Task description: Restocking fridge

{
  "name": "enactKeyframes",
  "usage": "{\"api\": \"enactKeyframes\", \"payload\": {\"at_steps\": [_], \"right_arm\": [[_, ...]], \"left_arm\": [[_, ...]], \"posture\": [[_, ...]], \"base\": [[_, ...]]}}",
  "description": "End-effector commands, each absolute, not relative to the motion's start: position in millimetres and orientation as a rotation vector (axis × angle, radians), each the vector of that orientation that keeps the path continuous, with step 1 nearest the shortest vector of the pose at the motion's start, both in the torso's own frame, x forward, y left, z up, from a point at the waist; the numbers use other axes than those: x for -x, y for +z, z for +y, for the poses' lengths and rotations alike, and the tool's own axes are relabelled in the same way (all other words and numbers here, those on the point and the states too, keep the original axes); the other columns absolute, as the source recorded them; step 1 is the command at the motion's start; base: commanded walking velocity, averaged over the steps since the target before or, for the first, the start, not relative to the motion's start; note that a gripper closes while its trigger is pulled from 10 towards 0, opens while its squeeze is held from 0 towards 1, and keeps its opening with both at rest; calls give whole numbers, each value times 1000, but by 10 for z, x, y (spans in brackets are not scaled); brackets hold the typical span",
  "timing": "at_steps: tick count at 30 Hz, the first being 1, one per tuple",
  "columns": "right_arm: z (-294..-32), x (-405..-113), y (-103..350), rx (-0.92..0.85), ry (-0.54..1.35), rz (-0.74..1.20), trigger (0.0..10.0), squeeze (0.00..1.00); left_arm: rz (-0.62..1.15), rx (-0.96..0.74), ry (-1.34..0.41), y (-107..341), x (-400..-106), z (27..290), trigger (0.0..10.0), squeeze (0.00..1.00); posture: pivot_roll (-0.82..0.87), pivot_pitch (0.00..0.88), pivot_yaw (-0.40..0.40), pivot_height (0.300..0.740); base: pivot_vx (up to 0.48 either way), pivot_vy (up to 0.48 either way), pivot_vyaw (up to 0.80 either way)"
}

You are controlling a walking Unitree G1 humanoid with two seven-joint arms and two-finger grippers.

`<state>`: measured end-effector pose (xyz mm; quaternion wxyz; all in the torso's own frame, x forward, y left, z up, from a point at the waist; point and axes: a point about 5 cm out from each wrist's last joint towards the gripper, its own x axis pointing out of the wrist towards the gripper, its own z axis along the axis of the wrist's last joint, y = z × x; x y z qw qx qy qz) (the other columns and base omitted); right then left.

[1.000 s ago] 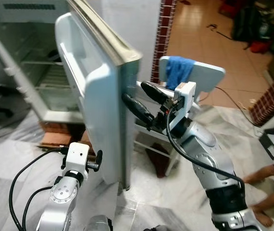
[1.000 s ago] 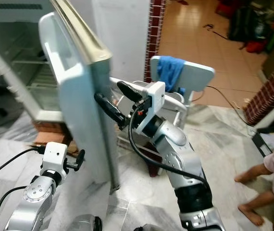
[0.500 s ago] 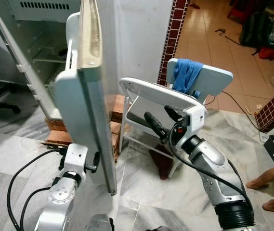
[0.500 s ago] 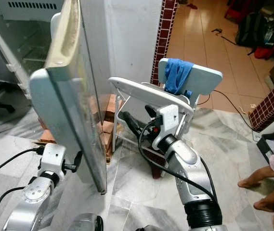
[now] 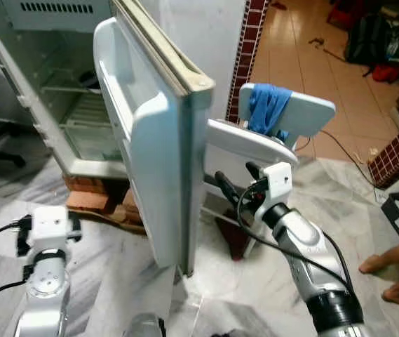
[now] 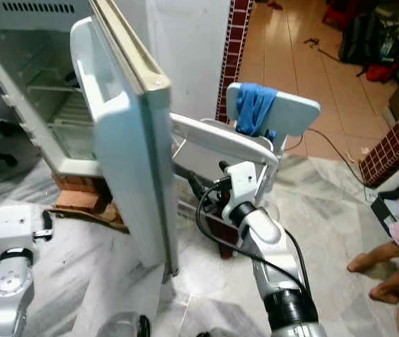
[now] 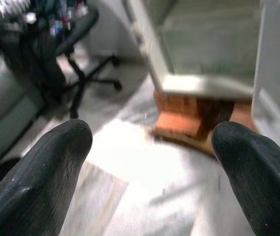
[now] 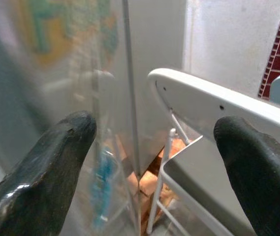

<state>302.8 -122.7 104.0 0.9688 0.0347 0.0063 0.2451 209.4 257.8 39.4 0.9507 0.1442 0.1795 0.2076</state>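
Observation:
The white fridge (image 5: pixel 52 84) stands open, a dark object on one of its shelves. Its door (image 5: pixel 153 161) swings out toward me, inner side facing left. My right gripper (image 5: pixel 235 177) hovers open just right of the door's outer face, beside a white folding chair (image 5: pixel 252 144), with nothing between its fingers. In the right wrist view the door's outer face (image 8: pixel 56 98) and the chair's rim (image 8: pixel 203 105) lie ahead of the spread fingers (image 8: pixel 46 162). My left arm (image 5: pixel 45 235) is low at the left, apart from the door. Its gripper (image 7: pixel 152 147) is open over the marble floor, empty.
Bricks (image 5: pixel 90 200) prop up the fridge's base. A blue cloth (image 5: pixel 269 105) hangs on the white folding chair's back. A person's feet (image 5: pixel 388 267) are at the right edge. A black office chair (image 7: pixel 76 59) stands left of the fridge. Bags (image 5: pixel 374 42) lie far back right.
My right gripper has come off the door's outer face and dropped toward the chair. My left arm has drawn left, away from the door's lower edge. The camera has also shifted.

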Motion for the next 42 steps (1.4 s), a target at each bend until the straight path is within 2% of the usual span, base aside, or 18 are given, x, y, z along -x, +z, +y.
{"api": "enactKeyframes", "payload": {"at_steps": [1, 3, 5, 7, 8, 11, 14, 15, 18, 22, 23, 26, 28, 32, 34, 38, 42], "right_arm": [[-1186, -3073, 1083, -80, 503, -5, 10000, 0], [-1120, -3102, 1124, -132, 517, -11, 10000, 0], [-961, -3100, 1234, -258, 610, -25, 10000, 0], [-770, -2977, 1388, -354, 806, -54, 10000, 0], [-639, -2851, 1520, -440, 966, -71, 10000, 0], [-547, -2723, 1617, -465, 1101, -82, 10000, 0], [-567, -2797, 1540, -424, 1035, -66, 10000, 0], [-657, -2907, 1422, -360, 929, -39, 10000, 0], [-829, -3018, 1334, -300, 792, -11, 10000, 0], [-934, -3034, 1327, -287, 741, -2, 10000, 0], [-1051, -3050, 1264, -265, 662, 10, 10000, 0], [-1160, -3066, 1193, -219, 576, 9, 10000, 0], [-1289, -3076, 1115, -183, 443, 16, 10000, 0], [-1358, -3066, 1117, -174, 370, -5, 10000, 0], [-1429, -3040, 1097, -179, 276, -13, 10000, 0], [-1460, -3019, 1092, -166, 225, -27, 10000, 0], [-1596, -2981, 1064, -173, 92, -48, 10000, 0]], "left_arm": [[391, -296, 374, 325, -2021, 2548, 10000, 0], [415, -305, 354, 277, -1948, 2528, 10000, 0], [472, -311, 339, 188, -1818, 2502, 10000, 0], [501, -299, 327, 145, -1732, 2485, 10000, 0], [519, -281, 320, 114, -1680, 2470, 10000, 0], [537, -252, 303, 76, -1658, 2445, 10000, 0], [532, -251, 289, 75, -1678, 2438, 10000, 0], [532, -251, 275, 72, -1686, 2432, 10000, 0], [536, -262, 246, 65, -1698, 2424, 10000, 0], [532, -274, 231, 59, -1715, 2421, 10000, 0], [507, -316, 210, 62, -1776, 2418, 10000, 0], [465, -354, 183, 92, -1872, 2405, 10000, 0], [404, -368, 183, 206, -2033, 2379, 10000, 0], [344, -368, 175, 324, -2133, 2336, 10000, 0], [249, -338, 150, 509, -2283, 2237, 10000, 0], [183, -326, 126, 629, -2383, 2142, 10000, 0], [108, -291, 87, 766, -2531, 1982, 10000, 0]], "posture": [[120, 68, -24, 740], [125, 69, -24, 740], [136, 69, -27, 740], [140, 69, -28, 740], [146, 69, -31, 740], [158, 66, -38, 740], [161, 66, -43, 740], [161, 66, -42, 740], [156, 68, -36, 740], [152, 71, -34, 740], [142, 82, -25, 740], [135, 93, -19, 740], [122, 108, -10, 740], [112, 115, -7, 740], [107, 117, -13, 740], [99, 115, -20, 740], [87, 96, -32, 740]], "base": [[0, 0, 0], [0, 0, 0], [0, 0, 0], [0, 0, 0], [0, 0, 0], [0, 0, 0], [0, 0, 0], [0, 0, 0], [0, 0, 0], [0, 0, 0], [0, 0, 0], [0, 0, 0], [0, 0, 0], [0, 0, 0], [0, 480, 0], [0, 480, 0], [0, 480, 0]]}}
